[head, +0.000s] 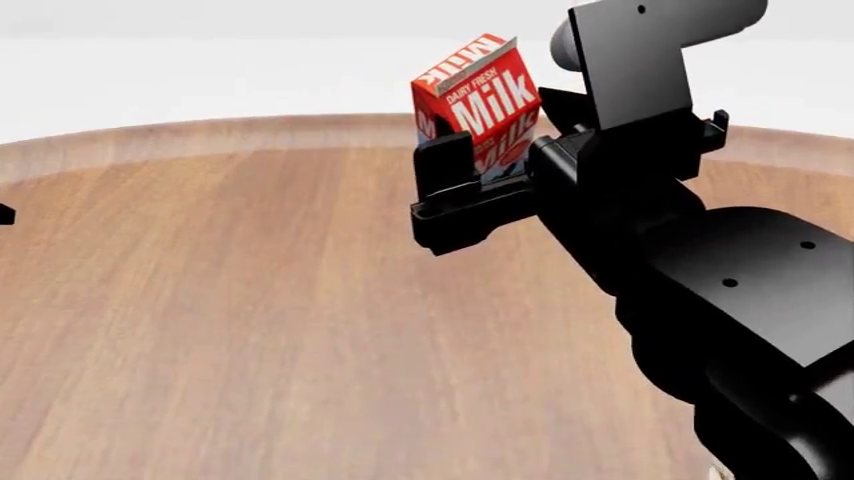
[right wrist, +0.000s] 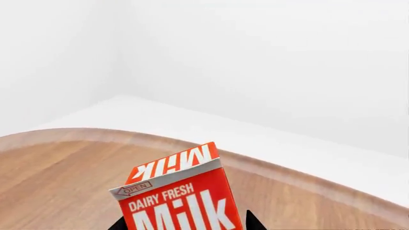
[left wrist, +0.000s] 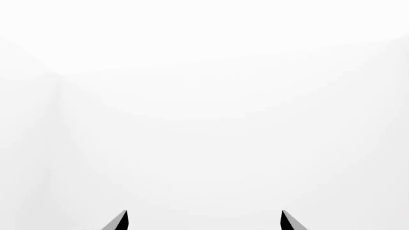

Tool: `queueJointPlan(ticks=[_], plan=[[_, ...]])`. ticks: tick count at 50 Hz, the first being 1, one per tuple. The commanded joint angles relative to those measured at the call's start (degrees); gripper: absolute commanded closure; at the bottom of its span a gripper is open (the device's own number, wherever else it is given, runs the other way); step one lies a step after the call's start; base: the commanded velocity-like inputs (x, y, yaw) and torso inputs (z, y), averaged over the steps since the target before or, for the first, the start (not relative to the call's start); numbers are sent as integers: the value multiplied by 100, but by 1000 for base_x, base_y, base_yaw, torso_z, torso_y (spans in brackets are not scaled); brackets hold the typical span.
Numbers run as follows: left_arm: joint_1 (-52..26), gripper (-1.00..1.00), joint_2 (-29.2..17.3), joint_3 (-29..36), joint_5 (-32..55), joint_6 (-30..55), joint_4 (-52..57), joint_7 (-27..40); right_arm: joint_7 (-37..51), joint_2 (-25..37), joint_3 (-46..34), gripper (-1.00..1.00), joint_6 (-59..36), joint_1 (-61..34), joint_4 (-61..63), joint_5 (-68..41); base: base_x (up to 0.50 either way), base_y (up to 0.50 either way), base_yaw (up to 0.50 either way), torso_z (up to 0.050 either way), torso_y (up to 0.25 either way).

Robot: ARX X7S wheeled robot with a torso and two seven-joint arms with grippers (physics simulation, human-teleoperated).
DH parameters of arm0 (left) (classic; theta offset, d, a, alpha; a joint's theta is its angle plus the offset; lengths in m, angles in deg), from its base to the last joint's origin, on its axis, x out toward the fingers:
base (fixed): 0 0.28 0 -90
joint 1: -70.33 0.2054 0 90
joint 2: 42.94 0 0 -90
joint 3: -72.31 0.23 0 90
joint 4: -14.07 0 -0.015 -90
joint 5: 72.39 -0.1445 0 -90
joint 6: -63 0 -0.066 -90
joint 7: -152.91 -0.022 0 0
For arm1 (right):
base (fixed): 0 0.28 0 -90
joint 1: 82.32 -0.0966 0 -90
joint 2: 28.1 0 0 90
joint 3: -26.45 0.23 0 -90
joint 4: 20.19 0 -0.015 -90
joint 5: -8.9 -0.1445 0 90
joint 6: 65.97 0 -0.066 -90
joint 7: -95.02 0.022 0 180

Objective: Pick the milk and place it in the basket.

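Observation:
The milk (head: 474, 100), a red gable-top carton with white "Milk" lettering, hangs tilted above the wooden table (head: 240, 300), held between the black fingers of my right gripper (head: 487, 165). In the right wrist view the milk (right wrist: 179, 196) fills the space between the two dark fingertips (right wrist: 254, 221). My left gripper (left wrist: 204, 221) is open, its two fingertips wide apart, facing only plain white. In the head view only a small black bit of the left arm (head: 6, 213) shows at the left edge. The basket is mostly hidden by the right arm, with only a sliver showing at the bottom right of the head view.
The round wooden table's far rim (head: 200, 135) curves across the head view, with white floor and walls beyond. My right arm's black links (head: 721, 290) fill the right side of that view.

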Motion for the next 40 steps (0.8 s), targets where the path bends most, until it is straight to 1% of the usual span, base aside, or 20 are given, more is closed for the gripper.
queueJointPlan(ticks=[1, 9, 13, 14, 15, 16, 17, 19, 21, 22, 23, 26, 31, 40], plan=[[-3, -100, -15, 12, 15, -12, -4, 18, -19, 8, 79, 100, 70, -101, 52, 122, 0, 0, 0, 0, 0], [28, -100, -29, 9, 16, -46, -16, 24, -92, 6, 47, 100, 68, -141, -15, 70, 0, 0, 0, 0, 1], [68, -100, -39, -12, 20, -77, -45, 22, -403, 29, -298, 100, 214, -342, -405, 254, 0, 0, 0, 0, 3], [58, -100, -39, -5, 14, -79, -63, 22, -567, 91, -579, 100, 206, -495, -507, 374, 0, 0, 0, 0, 0], [21, -100, -37, -14, 43, -40, -49, 36, -923, 84, -851, 100, 334, -859, -862, 506, 0, 0, 0, 0, 0], [19, -100, -38, -14, 46, -38, -48, 38, -934, 83, -861, 100, 349, -868, -885, 515, 0, 0, 0, 0, 0], [3, -100, -40, -12, 52, -24, -38, 46, -1312, 89, -1132, 100, 432, -1301, -1210, 634, 0, 0, 0, 0, 0], [24, -100, -43, -24, 54, -56, -48, 36, -1470, 34, -1043, 100, 426, -1506, -1440, 535, 0, 0, 0, 5, 5], [68, -100, -66, -46, 47, -92, -71, 19, -1696, -66, -841, 100, 370, -2048, -2007, 406, 0, 0, 0, 0, 0], [77, -100, -72, -54, 41, -93, -76, 26, -1899, -38, -966, 100, 435, -2242, -2114, 462, 0, 0, 0, 0, 0], [80, -100, -73, -62, 47, -95, -75, 29, -1878, -104, -818, 100, 383, -2356, -2269, 374, 0, 0, 0, 0, 10], [91, -100, -81, -75, 67, -78, -50, 47, -2283, -137, -947, 100, 346, -3040, -2816, 410, 0, 0, 0, 0, 0], [76, -100, -110, -117, 99, -50, -44, 64, -2841, -102, -1221, 100, 382, -3772, -3490, 553, 0, 0, 0, 0, 2], [95, -100, -119, -108, 92, -81, -82, 72, -3465, -130, -1495, 100, 500, -4694, -4516, 774, 0, 0, 0, 1, 1]])
